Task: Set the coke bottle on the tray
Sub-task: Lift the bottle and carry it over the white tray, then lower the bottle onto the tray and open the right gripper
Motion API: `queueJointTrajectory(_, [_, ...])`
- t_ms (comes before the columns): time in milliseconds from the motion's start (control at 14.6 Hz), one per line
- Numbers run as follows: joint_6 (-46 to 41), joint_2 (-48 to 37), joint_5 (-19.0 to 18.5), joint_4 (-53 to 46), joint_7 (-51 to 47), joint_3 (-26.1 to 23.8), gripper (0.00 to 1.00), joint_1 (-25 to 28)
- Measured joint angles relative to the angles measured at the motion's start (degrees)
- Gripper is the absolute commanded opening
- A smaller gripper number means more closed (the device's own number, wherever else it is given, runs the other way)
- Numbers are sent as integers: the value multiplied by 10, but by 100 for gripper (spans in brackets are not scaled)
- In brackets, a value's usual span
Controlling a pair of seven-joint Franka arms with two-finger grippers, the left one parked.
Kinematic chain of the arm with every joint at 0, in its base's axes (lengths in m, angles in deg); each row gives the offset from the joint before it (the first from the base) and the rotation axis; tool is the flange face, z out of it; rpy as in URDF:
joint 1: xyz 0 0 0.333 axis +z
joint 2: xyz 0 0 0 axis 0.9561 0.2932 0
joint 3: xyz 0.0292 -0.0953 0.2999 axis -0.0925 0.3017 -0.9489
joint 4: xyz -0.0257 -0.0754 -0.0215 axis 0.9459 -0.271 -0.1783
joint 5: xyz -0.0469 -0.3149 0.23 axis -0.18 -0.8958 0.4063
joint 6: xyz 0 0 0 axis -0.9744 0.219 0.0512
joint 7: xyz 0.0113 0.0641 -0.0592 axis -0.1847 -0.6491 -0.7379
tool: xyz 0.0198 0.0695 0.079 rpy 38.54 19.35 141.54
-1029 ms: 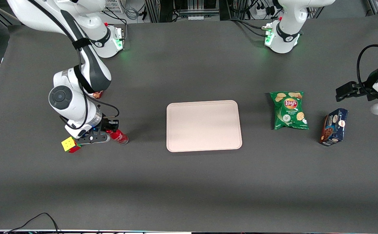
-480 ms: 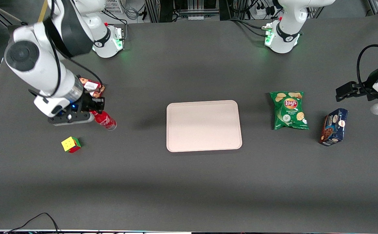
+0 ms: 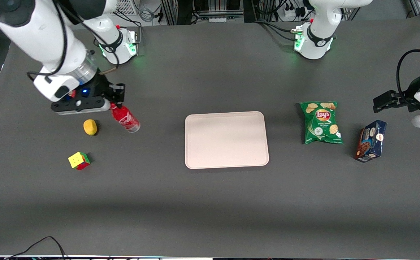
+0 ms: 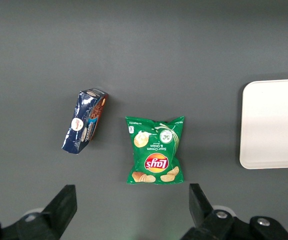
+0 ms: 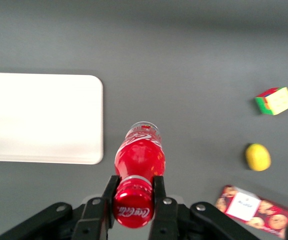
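I've got the coke bottle pinched by its red cap, my gripper clamped on either side of the neck, up in the upper left of the front view and lifted clear of the dark table. The bottle hangs cap-up, clear base lowest; in the front view its long axis slants down toward the tray. From my wrist camera I look straight down its length: glossy red cap, smooth red body of the coke bottle with white script, clear round base at the end, my fingers black and hard against the neck. The tray is a flat, matte, pale beige-pink rectangle with rounded corners and a low rim, nothing on it. On the table lie a yellow lemon, a colourful cube, a red cookie box, a green chip bag and a blue box.
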Motion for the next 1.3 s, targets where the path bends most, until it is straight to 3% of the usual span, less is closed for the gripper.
queueJointTrajectory(275, [1, 86, 0, -74, -137, -70, 0, 25])
queueJointTrajectory(549, [28, 176, -19, -122, -221, -75, 0, 80])
queueJointTrajectory(755, [64, 230, -64, -127, -255, -76, 0, 107])
queueJointTrajectory(1098, [134, 317, -116, -117, -282, -76, 0, 117])
queueJointTrajectory(1304, [160, 337, -123, -102, -290, -76, 0, 117])
